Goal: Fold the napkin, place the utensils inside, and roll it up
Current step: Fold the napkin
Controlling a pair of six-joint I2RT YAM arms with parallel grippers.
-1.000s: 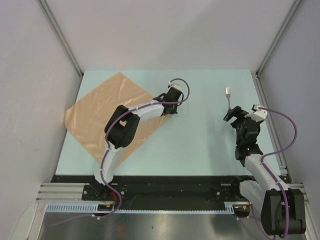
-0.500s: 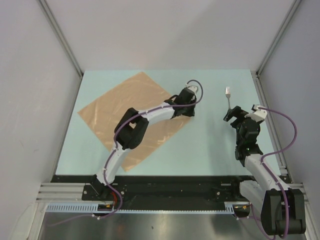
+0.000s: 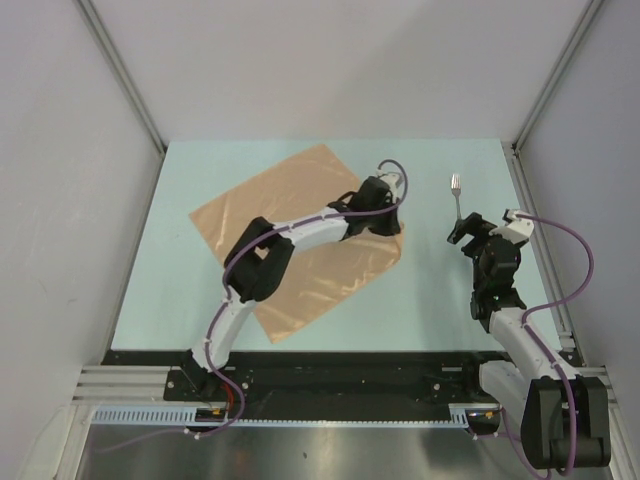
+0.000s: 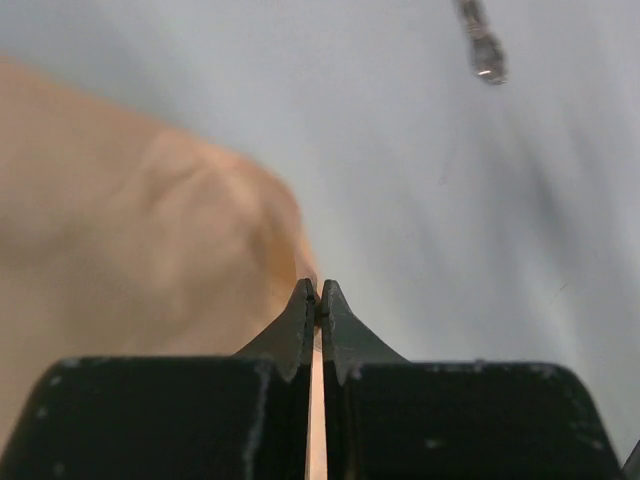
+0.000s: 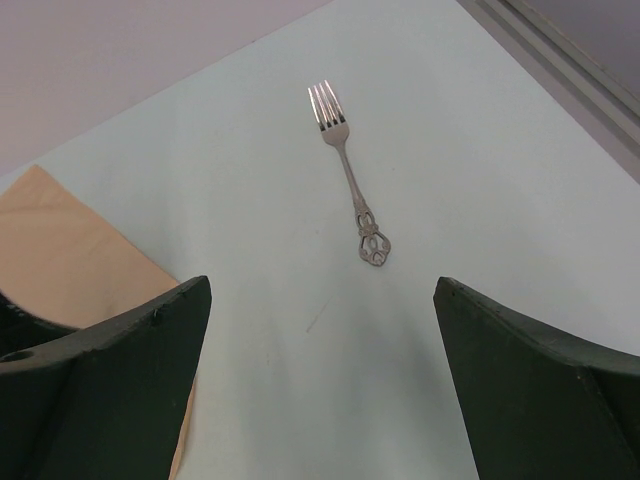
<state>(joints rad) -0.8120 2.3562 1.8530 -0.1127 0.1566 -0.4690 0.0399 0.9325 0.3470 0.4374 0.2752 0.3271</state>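
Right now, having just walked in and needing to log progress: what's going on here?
The left gripper is shut on the right corner of the peach napkin, which lies spread out, unfolded, on the table. The right gripper hangs open just short of the silver fork, which lies untouched.

- Table point(image 3: 430, 300): bears both items below.
- Napkin point(image 3: 300, 240): flat on the table, spread out to the left of the left gripper point(image 3: 388, 222), with its right corner at that gripper's fingertips.
- Fork point(image 3: 456, 192): on the table straight ahead of the right gripper point(image 3: 462, 230), tines pointing away from it. It is ahead and right of the left gripper, apart from the napkin.
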